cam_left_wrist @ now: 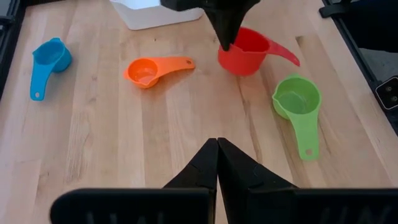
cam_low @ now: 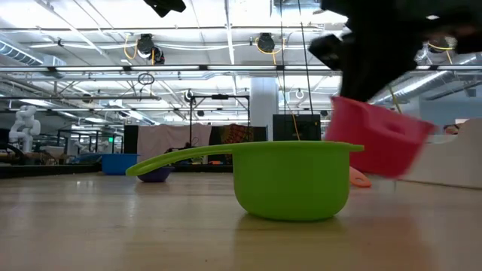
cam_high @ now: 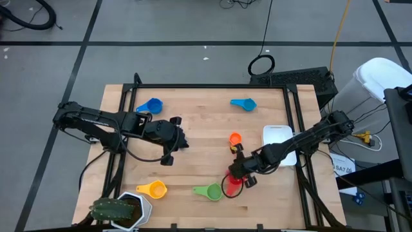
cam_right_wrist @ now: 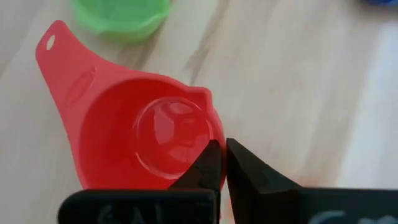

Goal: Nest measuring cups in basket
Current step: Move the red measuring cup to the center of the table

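The right claw [cam_right_wrist: 222, 163] is pinching the rim of the red cup [cam_right_wrist: 140, 134] with its fingers shut tight, the cup sitting or just lifting beside the green cup [cam_high: 211, 191] near the front of the bench [cam_high: 199, 122]. The basket [cam_high: 278, 136] is lying at the right edge with no cup showing inside (an arm is covering part of it), so nesting is barely beginning. Orange [cam_high: 235, 138], yellow [cam_high: 154, 189] and two blue cups [cam_high: 150, 105] are waiting, scattered. The left claw [cam_left_wrist: 217, 163] is hovering closed and empty at mid-left.
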Available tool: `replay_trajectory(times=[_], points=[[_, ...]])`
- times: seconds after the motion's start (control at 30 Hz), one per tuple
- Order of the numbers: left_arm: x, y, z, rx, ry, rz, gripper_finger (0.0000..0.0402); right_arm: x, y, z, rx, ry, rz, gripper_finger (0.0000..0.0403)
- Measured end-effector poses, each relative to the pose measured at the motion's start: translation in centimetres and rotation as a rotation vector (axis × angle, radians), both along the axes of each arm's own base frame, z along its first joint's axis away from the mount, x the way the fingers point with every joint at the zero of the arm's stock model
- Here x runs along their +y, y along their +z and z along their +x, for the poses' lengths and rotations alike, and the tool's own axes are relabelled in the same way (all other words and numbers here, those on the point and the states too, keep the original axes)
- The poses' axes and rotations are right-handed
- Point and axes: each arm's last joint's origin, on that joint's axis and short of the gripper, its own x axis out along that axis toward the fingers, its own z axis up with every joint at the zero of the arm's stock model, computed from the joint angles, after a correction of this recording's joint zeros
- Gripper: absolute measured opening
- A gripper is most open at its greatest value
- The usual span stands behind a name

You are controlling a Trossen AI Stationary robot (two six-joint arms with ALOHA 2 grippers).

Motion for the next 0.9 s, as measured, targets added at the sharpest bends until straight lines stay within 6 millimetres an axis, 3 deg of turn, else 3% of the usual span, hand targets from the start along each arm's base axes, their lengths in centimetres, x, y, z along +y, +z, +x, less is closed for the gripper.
replay_trajectory(times=[0.17, 0.47, 0.73, 0.9], points=[[0.0, 0.0, 0.0, -0.002, 0.000, 0.000, 0.0010, -2.1, 0.5, 1.2, -0.023, 0.009, -0.060, 0.0001], [0.0, 0.0, 0.1, -0.008, -0.003, 0.002, 0.0010, -5.4, -0.8, 4.5, -0.053, 0.032, -0.085, 0.0000], [-0.1, 0.0, 0.1, -0.008, -0.002, -0.003, 0.0010, -6.9, -2.0, 8.7, -0.021, 0.085, -0.108, 0.0000], [-0.2, 0.0, 0.0, 0.004, 0.005, -0.014, 0.0010, -8.0, -2.3, 9.6, -0.015, 0.099, -0.117, 0.0000]])
